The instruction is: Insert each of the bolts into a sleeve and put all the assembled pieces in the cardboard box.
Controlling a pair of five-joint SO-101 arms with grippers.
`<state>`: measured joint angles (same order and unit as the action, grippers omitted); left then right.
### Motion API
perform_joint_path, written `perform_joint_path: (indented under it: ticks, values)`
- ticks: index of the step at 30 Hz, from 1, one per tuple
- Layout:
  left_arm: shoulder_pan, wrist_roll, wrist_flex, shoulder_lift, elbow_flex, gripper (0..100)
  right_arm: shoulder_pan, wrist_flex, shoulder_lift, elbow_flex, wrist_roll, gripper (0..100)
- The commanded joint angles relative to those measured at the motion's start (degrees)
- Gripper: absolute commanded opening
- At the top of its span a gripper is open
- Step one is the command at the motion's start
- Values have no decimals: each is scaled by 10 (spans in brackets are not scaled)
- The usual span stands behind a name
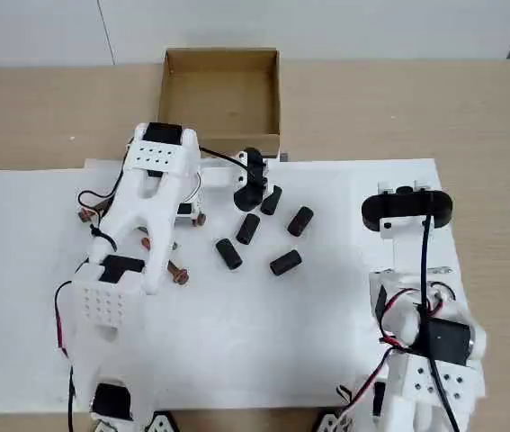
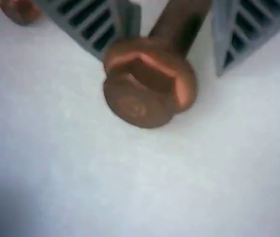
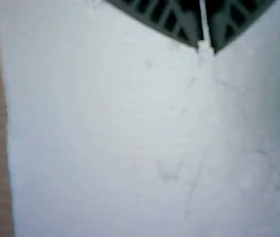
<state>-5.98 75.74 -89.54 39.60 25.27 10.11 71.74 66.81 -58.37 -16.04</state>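
Copper bolt (image 2: pixel 147 81) | shank straddled by left gripper (image 2: pixel 174 57), head held above white paper (image 2: pixel 130 187) | jaws closed on shank

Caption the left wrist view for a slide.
Copper hex bolt held above white paper, its shank gripped between the fingers of the left gripper.

nothing readable anywhere in these, no text, numbers or labels i can make out. the copper-coloured hex-head metal bolt (image 2: pixel 147 84) might have some faint stamping on its round head, but it's way too blurry to read. the open brown cardboard box (image 1: pixel 221 99) looks plain.
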Motion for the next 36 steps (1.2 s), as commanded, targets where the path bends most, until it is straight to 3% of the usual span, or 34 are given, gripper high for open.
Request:
perform_joint_path:
  ticks: [1,6,14,19,24,36]
  values:
    - [-1,52,13,3,17,96,5,-1,1,12,-5,4]
    - [-4,52,13,4,16,3,4,-1,1,12,-5,4]
    - [-7,47,2,-8,23,6,4,1,1,12,-5,4]
    - [-15,27,-105,-51,101,6,4,3,1,13,-5,4]
    - [-30,-97,-108,-94,168,6,4,4,1,14,-10,4]
    - [-87,-552,-108,-229,225,6,0,58,-4,124,-32,4]
